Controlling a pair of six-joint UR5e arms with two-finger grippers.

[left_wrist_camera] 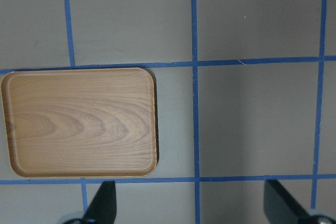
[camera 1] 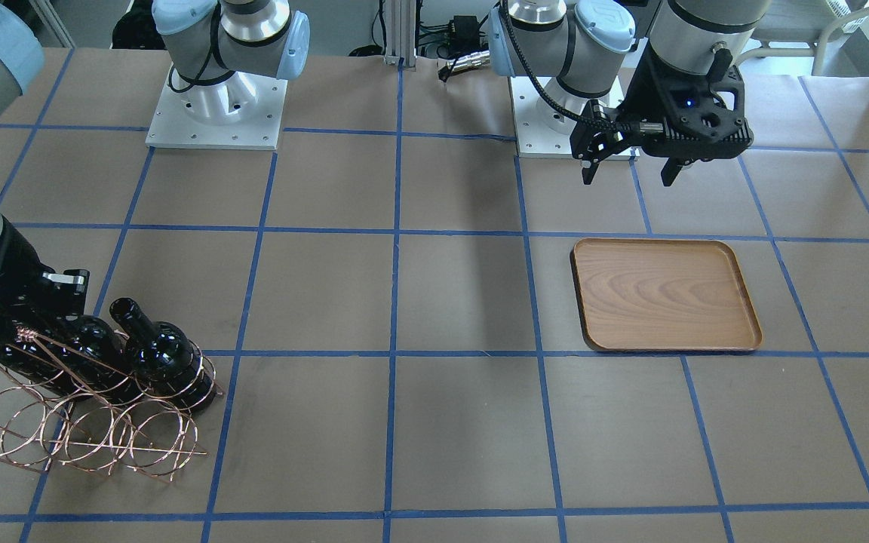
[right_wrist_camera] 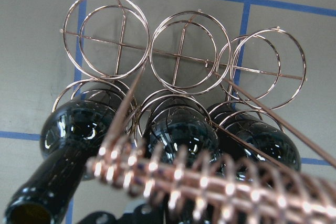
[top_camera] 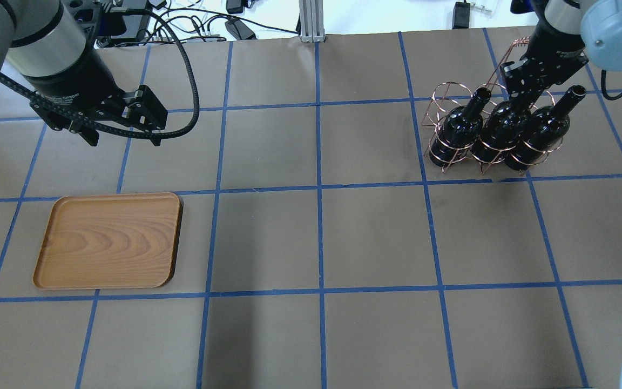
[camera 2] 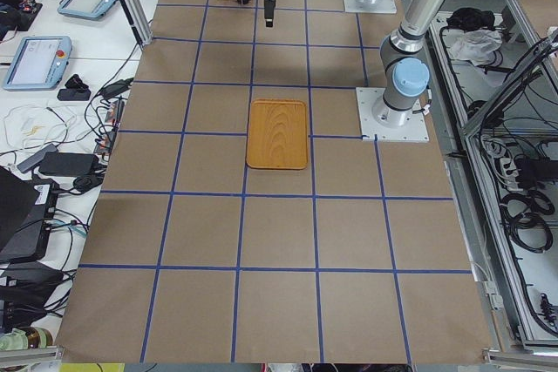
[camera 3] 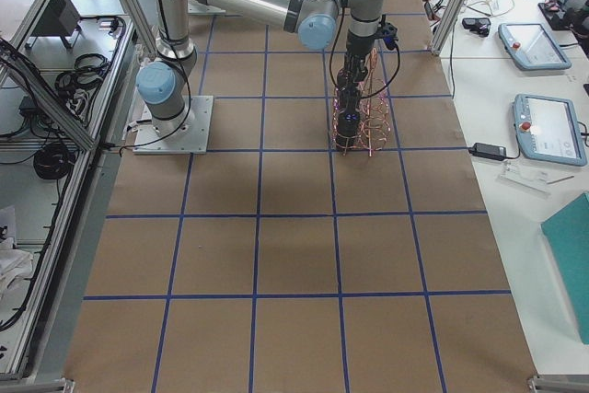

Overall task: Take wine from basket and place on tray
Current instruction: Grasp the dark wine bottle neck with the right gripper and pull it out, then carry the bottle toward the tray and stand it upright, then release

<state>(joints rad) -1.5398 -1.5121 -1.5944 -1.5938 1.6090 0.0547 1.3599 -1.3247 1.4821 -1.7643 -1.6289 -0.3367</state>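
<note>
At the basket [right_wrist_camera: 181, 51] on the worktop's [top_camera: 376, 237] right side, your right gripper [top_camera: 517, 89] is down at the neck of the middle wine [top_camera: 497, 129] racked there, jaws closed on it, left gripper's [top_camera: 123, 139] jaws spread near the tray [top_camera: 108, 240], so it's the pick: lift straight, clear of the handle [right_wrist_camera: 210, 179].

Overhead: behind the robot, looking forward and down on desk [top_camera: 268, 243]. Front view: opposite side, steep, facing back. Both share tray [top_camera: 108, 240] and basket [top_camera: 454, 145]. Side views: far off, at the desk ends. Left wrist: high, straight down, tray just beyond left gripper [left_wrist_camera: 188, 183]. Right wrist: close against basket.
</note>
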